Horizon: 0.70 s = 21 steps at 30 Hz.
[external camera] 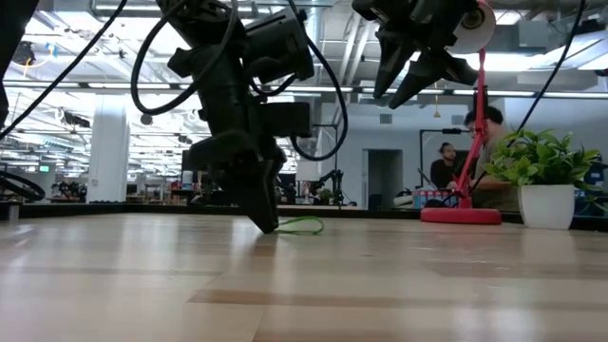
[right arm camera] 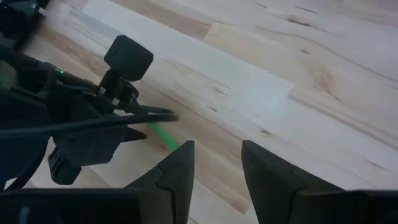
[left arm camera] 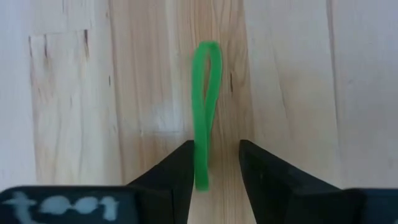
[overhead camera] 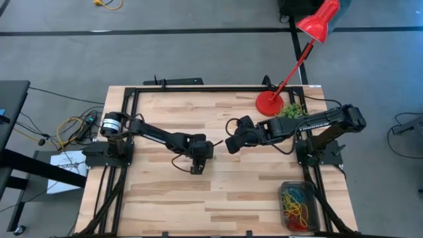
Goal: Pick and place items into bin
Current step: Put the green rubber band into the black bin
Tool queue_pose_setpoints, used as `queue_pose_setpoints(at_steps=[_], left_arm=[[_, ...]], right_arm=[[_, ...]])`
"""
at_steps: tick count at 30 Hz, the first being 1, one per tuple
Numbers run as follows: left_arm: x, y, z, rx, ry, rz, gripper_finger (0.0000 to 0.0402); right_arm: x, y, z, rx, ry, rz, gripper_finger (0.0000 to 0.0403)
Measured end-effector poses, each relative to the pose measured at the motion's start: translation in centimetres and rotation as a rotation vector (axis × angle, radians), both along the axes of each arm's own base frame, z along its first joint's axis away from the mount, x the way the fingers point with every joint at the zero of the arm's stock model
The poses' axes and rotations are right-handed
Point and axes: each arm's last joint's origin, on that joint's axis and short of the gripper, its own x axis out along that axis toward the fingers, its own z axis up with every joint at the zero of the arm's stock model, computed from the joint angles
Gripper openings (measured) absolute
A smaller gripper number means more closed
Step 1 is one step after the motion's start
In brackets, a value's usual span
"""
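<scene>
A thin green loop lies flat on the wooden table, stretched long and narrow. My left gripper is open and down at the table top near the middle. Its two fingers stand on either side of the loop's near end. In the low view its fingertips reach the wood beside the loop. My right gripper hangs open above the table just right of it, holding nothing. The bin sits at the near right corner with several coloured loops in it. My left gripper comes at the green loop from above, slanting down, with its fingers along the loop's length. The loop's near end lies close against one finger. I cannot tell whether that finger touches it. The loop lies flat on the table.
A red lamp stands on its round base at the far right, with a potted plant beside it. Bare wood lies between the arms and the bin. People sit in the room beyond the table.
</scene>
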Motion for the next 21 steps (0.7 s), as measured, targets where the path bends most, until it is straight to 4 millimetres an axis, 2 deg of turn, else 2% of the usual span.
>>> queue_pose_setpoints(at_steps=[6,14,18,21], left_arm=[[0.2,0.5,0.0,0.010,-0.015,0.009,0.0109],[0.2,0.5,0.0,0.037,-0.012,-0.026,0.0009],[0.3,0.5,0.3,0.028,-0.014,-0.004,0.0004],[1.0,0.5,1.7,0.033,-0.042,-0.010,0.0002]], right_arm=[[0.0,0.0,0.0,-0.002,0.002,-0.001,0.0126],[0.0,0.0,0.0,-0.003,0.002,-0.001,0.0126],[0.0,0.0,0.0,-0.003,0.002,-0.001,0.0126],[0.0,0.0,0.0,-0.001,0.002,0.000,0.0126]])
